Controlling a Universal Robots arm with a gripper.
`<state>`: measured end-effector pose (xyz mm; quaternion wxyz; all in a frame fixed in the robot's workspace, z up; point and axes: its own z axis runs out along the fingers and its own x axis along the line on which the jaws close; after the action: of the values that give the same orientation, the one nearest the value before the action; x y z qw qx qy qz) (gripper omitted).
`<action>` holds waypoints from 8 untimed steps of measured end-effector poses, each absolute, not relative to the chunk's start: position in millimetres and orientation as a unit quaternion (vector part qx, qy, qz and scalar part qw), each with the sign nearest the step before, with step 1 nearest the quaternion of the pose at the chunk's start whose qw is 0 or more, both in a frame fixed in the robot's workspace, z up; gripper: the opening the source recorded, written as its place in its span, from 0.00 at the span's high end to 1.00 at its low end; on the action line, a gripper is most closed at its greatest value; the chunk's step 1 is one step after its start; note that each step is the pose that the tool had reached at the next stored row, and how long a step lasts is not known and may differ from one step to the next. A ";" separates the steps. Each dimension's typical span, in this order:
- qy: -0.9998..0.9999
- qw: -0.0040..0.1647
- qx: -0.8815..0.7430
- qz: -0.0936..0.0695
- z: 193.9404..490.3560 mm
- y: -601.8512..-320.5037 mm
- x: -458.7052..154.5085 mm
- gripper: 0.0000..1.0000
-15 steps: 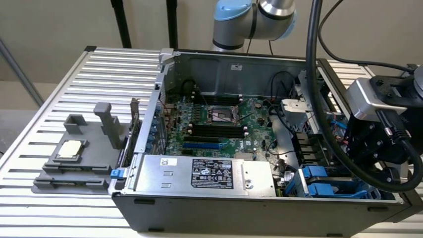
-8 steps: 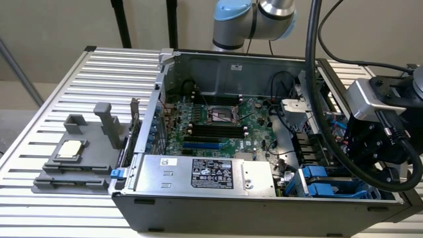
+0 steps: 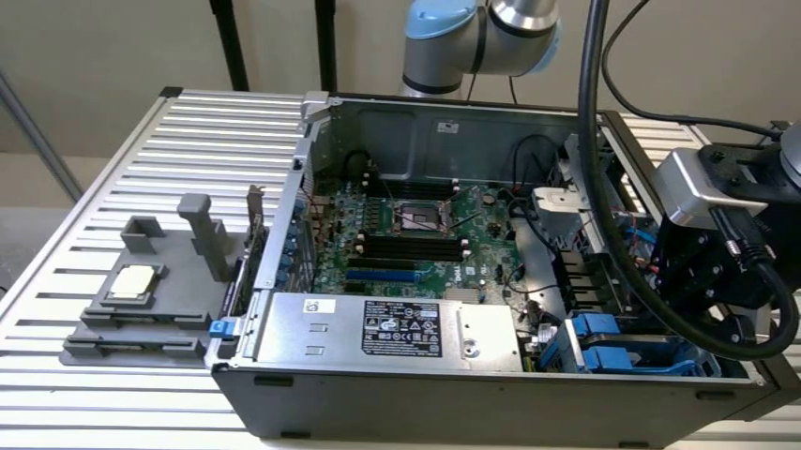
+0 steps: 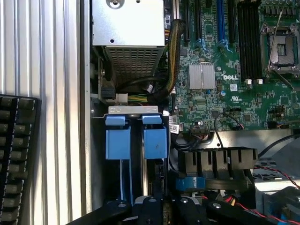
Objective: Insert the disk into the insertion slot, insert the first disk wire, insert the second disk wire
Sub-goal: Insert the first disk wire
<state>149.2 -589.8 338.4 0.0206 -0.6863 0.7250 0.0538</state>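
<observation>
Robotics lab: opened computer case (image 3: 501, 403), slatted bench (image 3: 113, 408)

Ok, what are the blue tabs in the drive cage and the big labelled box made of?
Blue tabs: probably moulded plastic, matte, evenly coloured. Labelled box: apparently bare sheet metal, silver-grey, dull sheen, perforated end.

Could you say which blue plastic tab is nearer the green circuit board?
The blue plastic tab alongside the green circuit board; the other flanks the grey case wall.
</observation>
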 end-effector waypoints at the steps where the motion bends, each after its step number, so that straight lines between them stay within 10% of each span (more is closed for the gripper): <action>1: 0.725 0.021 -0.686 0.054 338.3 -589.8 149.3 0.84; 8: 0.725 0.021 -0.687 0.054 336.5 -589.6 149.5 0.84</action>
<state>149.5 -589.6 336.5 0.0207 -0.6867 0.7246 0.0537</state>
